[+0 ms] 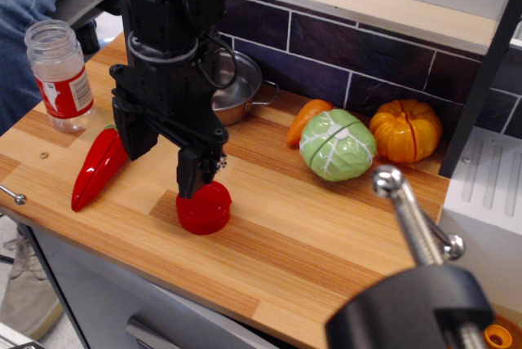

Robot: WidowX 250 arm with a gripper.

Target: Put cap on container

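The red cap [204, 209] lies flat on the wooden counter [326, 227] near its front edge. The container [59, 76], a clear jar with a red-and-white label and an open threaded neck, stands upright at the far left of the counter. My black gripper [163, 168] hangs between them with its jaws apart. Its right finger [192, 178] is just above the back of the cap, touching or nearly touching it. Its left finger [130, 133] is over bare wood by the chili. Nothing is held.
A long red chili pepper [98, 168] lies left of the cap. A steel pot [241, 88] stands behind the arm. A green cabbage [337, 145], an orange pumpkin [405, 130] and an orange vegetable [308, 119] sit to the right. A black-and-metal fixture [420, 284] fills the lower right.
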